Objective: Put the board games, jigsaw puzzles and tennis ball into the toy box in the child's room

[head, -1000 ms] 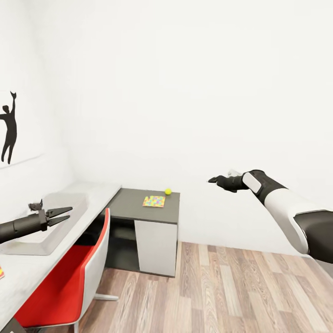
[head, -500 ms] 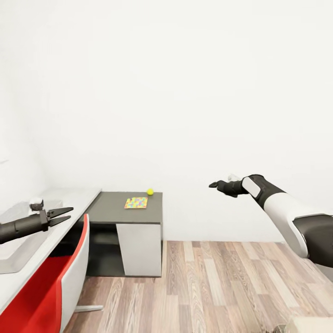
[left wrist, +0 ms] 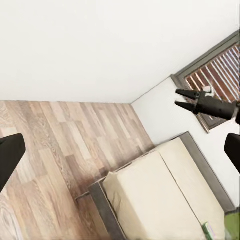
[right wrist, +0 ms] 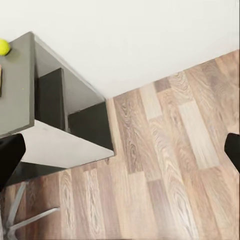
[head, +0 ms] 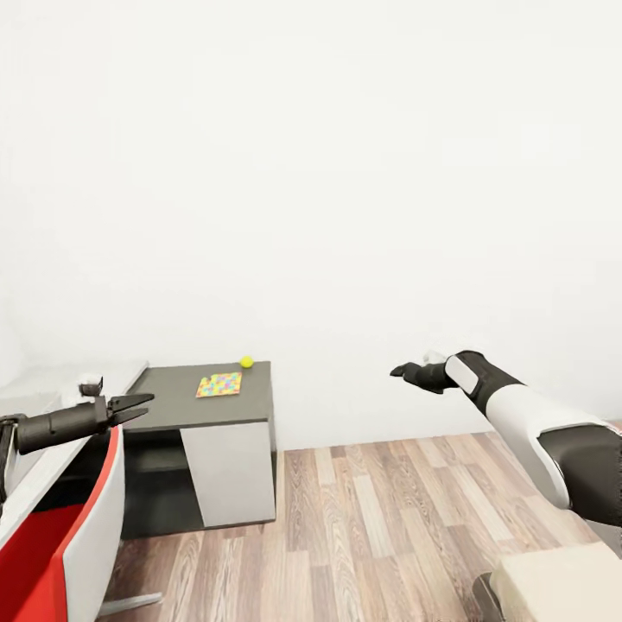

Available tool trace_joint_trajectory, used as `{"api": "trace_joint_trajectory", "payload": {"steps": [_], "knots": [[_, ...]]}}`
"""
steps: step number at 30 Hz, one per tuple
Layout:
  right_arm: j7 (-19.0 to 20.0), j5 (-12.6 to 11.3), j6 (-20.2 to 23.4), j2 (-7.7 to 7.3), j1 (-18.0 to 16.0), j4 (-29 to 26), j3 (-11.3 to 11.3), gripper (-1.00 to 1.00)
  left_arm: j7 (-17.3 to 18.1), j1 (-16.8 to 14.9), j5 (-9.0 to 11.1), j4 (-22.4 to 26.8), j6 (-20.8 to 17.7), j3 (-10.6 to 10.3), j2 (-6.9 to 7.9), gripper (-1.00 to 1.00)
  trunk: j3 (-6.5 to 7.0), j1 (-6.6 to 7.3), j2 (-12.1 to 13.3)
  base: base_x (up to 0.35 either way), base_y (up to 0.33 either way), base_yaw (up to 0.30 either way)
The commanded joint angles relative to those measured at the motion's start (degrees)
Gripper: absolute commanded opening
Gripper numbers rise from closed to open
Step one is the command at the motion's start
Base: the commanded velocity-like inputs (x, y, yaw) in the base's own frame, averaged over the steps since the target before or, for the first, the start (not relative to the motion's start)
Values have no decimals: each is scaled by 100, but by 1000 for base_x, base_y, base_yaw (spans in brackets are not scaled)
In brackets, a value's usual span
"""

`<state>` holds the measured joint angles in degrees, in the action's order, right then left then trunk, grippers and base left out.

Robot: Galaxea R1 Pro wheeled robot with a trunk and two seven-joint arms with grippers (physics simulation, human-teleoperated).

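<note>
One jigsaw puzzle (head: pixel 218 384) lies flat on the low dark grey section of the table (head: pixel 173 406), and the tennis ball (head: pixel 246 362) rests just behind it near the wall. The ball (right wrist: pixel 4 47) also shows in the right wrist view on the same dark top. My left gripper (head: pixel 131 404) hovers open and empty over the table's near end, left of the puzzle. Out over the floor, my right gripper (head: pixel 399 371) is open and empty. The bed (left wrist: pixel 160 200) lies below in the left wrist view, with something green (left wrist: pixel 233 226) cut off at its far end. I cannot make out the toy box.
A red chair (head: pixel 52 553) stands against the table at the lower left. The bed's corner (head: pixel 561 583) juts in at the lower right. Wood-plank floor (head: pixel 371 518) stretches between them up to the white wall. A grey-framed window (left wrist: pixel 220 70) is beyond the bed.
The whole picture has slid left, so the camera has turned right. The wall silhouette and grey tray have left the view, and the bed's corner has come in. Both arms have shifted a little in view.
</note>
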<state>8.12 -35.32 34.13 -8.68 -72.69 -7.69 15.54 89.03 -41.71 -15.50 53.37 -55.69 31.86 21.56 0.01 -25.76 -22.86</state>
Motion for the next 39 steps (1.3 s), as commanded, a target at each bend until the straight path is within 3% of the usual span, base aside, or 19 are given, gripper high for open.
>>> {"api": "trace_joint_trajectory", "payload": {"steps": [1, 7, 12, 14, 17, 19, 22, 23, 28, 29, 31, 35, 37, 39], "knots": [[-73, -12, -48, 7, 79, -5, 46, 100, -68, -4, -61, -1, -44, -18, -74, 100, -2, -2, -6, 0, 0, -280], [-348, 10, -330, 158, 520, -5, 48, 100, -831, 5, -60, -10, -11, -67, -413, 100, -2, -2, -6, 0, 0, -280], [-545, 50, -691, 370, 880, -5, 53, 100, -1728, 15, -144, -11, 9, -80, -789, 100, -4, -2, -6, 0, 0, -276], [-722, 71, -908, 451, 1084, -7, 57, 100, -2311, 22, -323, -24, 52, -100, -1025, 100, -7, -2, -6, 0, 0, -179], [-841, 83, -1170, 506, 1342, -11, 69, 100, -2985, 33, -602, -165, 244, -127, -1248, 100, -10, -2, -6, 0, 0, -82], [-891, 88, -1430, 547, 1589, -18, 76, 100, -3681, 37, -853, -546, 545, -137, -1420, 100, -11, -2, -6, 0, 0, -31], [-912, 91, -1688, 570, 1788, -24, 79, 100, -4419, 38, -976, -1090, 896, -140, -1520, 100, -11, -2, -6, 0, 0, -14], [-917, 89, -1810, 576, 1879, -23, 79, 100, -4826, 39, -1004, -1386, 1082, -139, -1550, 100, -11, -2, -6, 0, 0, -6], [-925, 91, -2120, 585, 2080, -18, 82, 100, -6152, 39, -983, -2258, 1663, -120, -1588, 100, -11, -2, -6, 0, 0, -3], [-928, 94, -2270, 600, 2177, -15, 98, 100, -7315, 40, -967, -3020, 2249, -99, -1598, 100, -11, -2, -6, 0, 0, 0], [-928, 95, -2289, 629, 2191, -14, 101, 100, -7602, 40, -962, -3235, 2399, -93, -1600, 100, -11, -2, -6, 0, 0, 0], [-932, 131, -2326, 826, 2218, -21, 112, 100, -8187, 40, -956, -3755, 2816, -80, -1654, 100, -11, -2, -6, 0, 0, 0], [-936, 213, -2341, 892, 2257, -22, 109, 100, -8308, 40, -962, -3951, 3087, -82, -1715, 100, -11, -2, -6, 0, 0, 0], [-890, 183, -2404, 956, 2190, -74, 107, 100, -8257, -26, -928, -3901, 3038, -81, -1779, 100, -12, -2, -6, 0, 0, 0]]}}
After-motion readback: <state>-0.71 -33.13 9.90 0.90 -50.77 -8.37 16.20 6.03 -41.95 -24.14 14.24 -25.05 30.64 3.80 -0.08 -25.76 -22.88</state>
